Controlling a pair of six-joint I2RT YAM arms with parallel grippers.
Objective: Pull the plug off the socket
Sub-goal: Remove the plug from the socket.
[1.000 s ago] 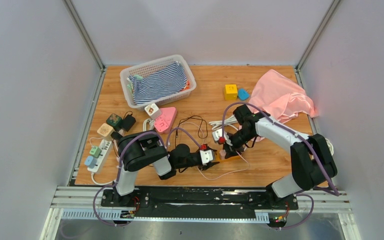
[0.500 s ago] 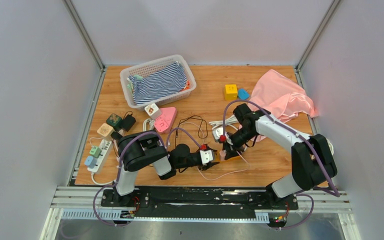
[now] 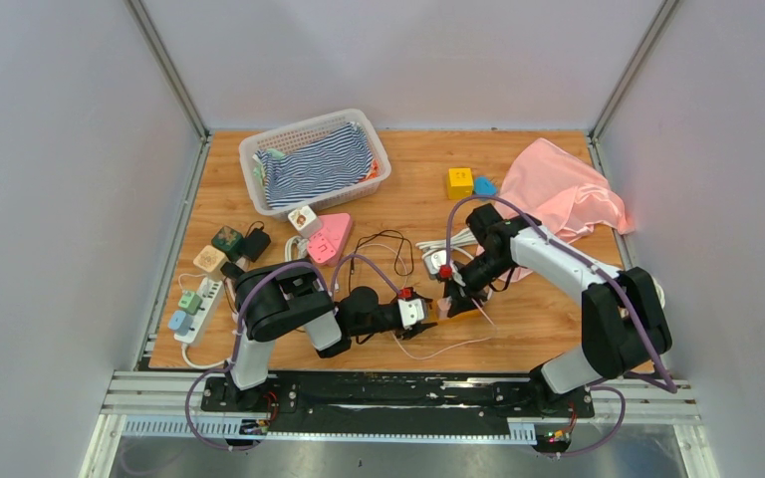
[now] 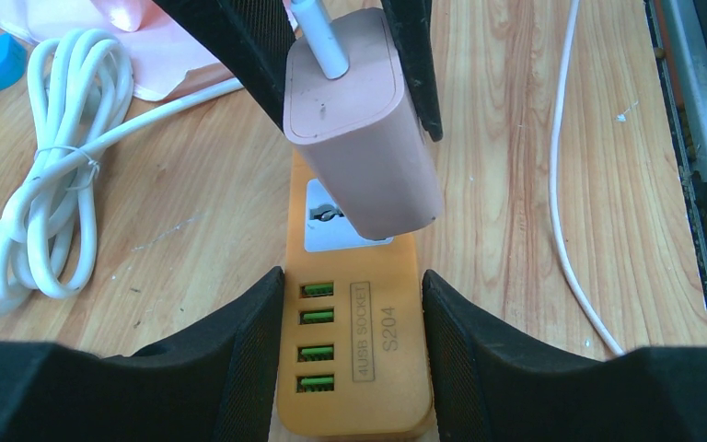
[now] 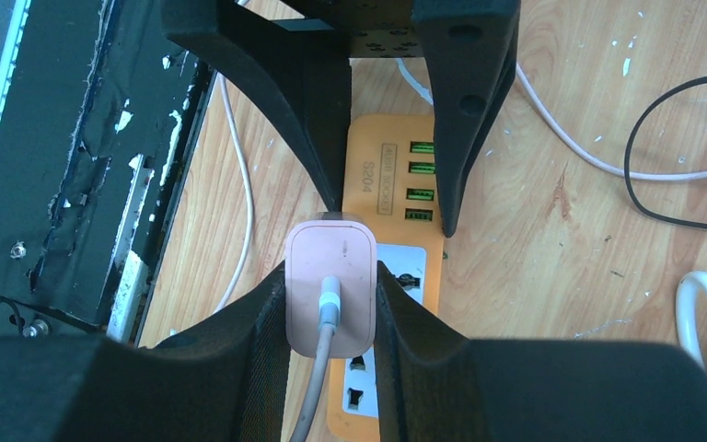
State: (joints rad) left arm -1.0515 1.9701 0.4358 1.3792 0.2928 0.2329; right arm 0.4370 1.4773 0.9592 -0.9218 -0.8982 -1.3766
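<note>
An orange power strip with green USB ports lies on the wooden table. My left gripper is shut on its USB end, one finger on each long side. A pink plug with a white cable is tilted over the strip's white socket face. Its pins are hidden, so I cannot tell whether they are out of the holes. My right gripper is shut on the pink plug from above the strip. In the top view both grippers meet near the table's front middle, left and right.
A coiled white cable lies behind the strip and a thin white cable runs in front of it. In the top view there are a pink cloth, a white basket, a yellow cube and a white multi-plug strip.
My right wrist has shifted slightly, still shut on the pink plug. My left arm has not moved.
</note>
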